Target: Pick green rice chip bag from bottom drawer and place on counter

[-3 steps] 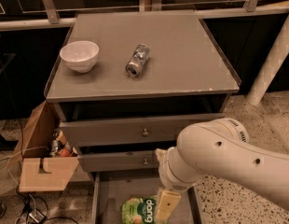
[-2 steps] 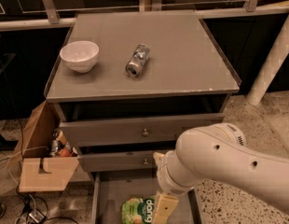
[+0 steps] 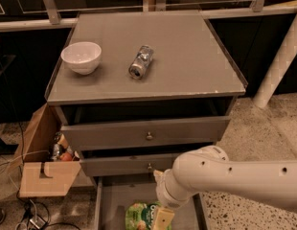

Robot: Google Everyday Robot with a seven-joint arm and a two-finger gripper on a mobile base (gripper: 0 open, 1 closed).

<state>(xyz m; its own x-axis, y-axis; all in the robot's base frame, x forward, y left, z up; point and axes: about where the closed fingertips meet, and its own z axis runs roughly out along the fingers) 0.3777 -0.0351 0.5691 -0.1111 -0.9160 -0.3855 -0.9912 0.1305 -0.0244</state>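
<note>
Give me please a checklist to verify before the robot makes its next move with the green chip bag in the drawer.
1. Bottom drawer pulled open: ok.
2. Green chip bag lies in the drawer, in view: ok.
3. Gripper is down in the drawer, at the right edge of the bag: ok.
4. Firm hold on the bag: cannot tell, the contact is at the bottom edge of the view.
5. Bare spot on the counter, right of the can and the bowl: ok.
</note>
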